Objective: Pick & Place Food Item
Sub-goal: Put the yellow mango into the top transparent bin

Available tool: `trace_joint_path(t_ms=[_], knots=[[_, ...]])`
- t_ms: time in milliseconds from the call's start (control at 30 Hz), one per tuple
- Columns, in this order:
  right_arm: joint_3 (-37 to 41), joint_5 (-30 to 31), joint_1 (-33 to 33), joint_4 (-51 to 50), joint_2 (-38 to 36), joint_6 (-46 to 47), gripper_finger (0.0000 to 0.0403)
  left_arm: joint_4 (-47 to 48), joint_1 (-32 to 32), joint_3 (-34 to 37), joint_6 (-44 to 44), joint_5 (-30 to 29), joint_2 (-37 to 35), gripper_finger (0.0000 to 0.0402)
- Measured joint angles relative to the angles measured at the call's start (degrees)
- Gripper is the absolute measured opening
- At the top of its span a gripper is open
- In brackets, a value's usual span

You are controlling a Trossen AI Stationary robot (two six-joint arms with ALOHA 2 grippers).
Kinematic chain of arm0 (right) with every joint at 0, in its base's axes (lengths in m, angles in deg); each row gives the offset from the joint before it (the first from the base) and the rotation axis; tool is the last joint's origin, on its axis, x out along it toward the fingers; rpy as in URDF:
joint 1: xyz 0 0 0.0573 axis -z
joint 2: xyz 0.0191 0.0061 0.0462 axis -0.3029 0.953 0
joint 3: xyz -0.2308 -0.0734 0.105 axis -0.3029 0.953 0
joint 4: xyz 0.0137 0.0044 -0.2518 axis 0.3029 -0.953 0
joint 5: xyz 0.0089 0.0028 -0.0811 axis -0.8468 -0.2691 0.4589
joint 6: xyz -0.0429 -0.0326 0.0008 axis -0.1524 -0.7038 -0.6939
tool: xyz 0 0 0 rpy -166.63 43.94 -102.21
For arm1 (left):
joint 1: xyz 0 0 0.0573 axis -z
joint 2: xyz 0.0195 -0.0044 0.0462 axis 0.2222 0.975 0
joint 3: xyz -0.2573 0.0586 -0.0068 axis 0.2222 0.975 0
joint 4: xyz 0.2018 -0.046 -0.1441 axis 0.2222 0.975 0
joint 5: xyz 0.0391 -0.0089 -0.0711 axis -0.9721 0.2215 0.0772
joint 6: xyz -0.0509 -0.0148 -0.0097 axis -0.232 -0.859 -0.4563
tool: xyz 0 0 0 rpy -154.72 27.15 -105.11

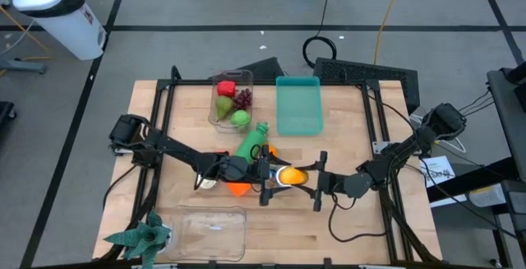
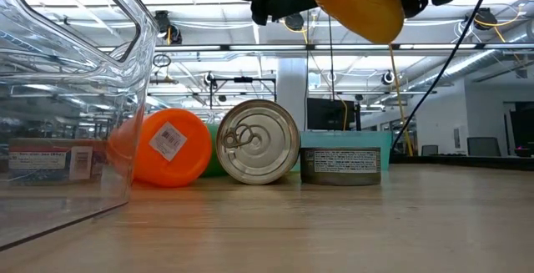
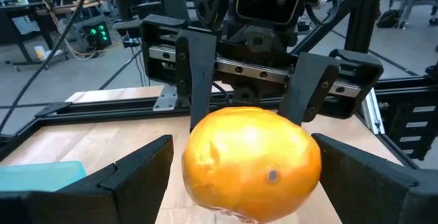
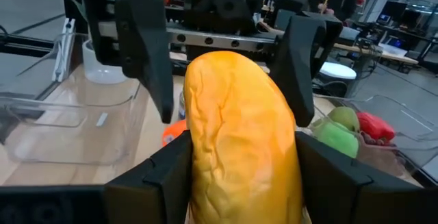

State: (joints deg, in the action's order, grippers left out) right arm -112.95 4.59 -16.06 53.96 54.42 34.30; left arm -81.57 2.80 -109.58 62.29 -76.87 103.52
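Observation:
A yellow-orange mango [image 1: 289, 174] hangs in the air between my two grippers above the table's middle; in the low view the mango [image 2: 359, 6] is well clear of the tabletop. My right gripper [image 4: 243, 166] comes from the table's right and is shut on it. My left gripper [image 3: 246, 166] faces it from the left, open, with one finger on each side of the mango's left end [image 3: 253, 162]. Whether either finger touches the mango does not show. My right gripper pinches the mango between its two fingers [image 4: 161, 176], on the fruit's long sides [image 4: 198, 148]. The fingers come level from the table's right and lie along the fruit. The mango is lifted clear and points toward the left gripper.
Below and left lie an orange cup [image 2: 167, 148], a tin can on its side [image 2: 259, 144], a flat tin [image 2: 340, 164] and a green bottle [image 1: 252, 140]. A clear tub of fruit [image 1: 230, 100] and a teal bin [image 1: 297, 104] stand farther off. A clear container [image 1: 205, 232] sits near-left.

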Motion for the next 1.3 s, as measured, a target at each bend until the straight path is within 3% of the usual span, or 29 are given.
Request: trace_joint_path(t_ms=[333, 733, 1067, 1300], knots=[[0.0, 0.0, 0.0, -0.1, 0.0, -0.1, 0.0208, 0.0, 0.0, 0.0, 1.6, -2.1, 0.0, 0.0343], [0.0, 0.5, 0.0, -0.2, 0.0, 0.0, 0.0208, -0.4, -0.1, 0.0, 1.2, -1.0, 0.0, 0.0230], [0.0, 0.0, 0.0, -0.3, 0.0, -0.1, 0.0208, -0.8, -0.1, 0.0, 1.5, -0.7, 0.0, 0.0269], [0.0, 0.1, 0.0, -0.5, 0.0, 0.1, 0.0208, -0.8, -0.1, 0.0, 1.4, -0.8, 0.0, 0.0250]])
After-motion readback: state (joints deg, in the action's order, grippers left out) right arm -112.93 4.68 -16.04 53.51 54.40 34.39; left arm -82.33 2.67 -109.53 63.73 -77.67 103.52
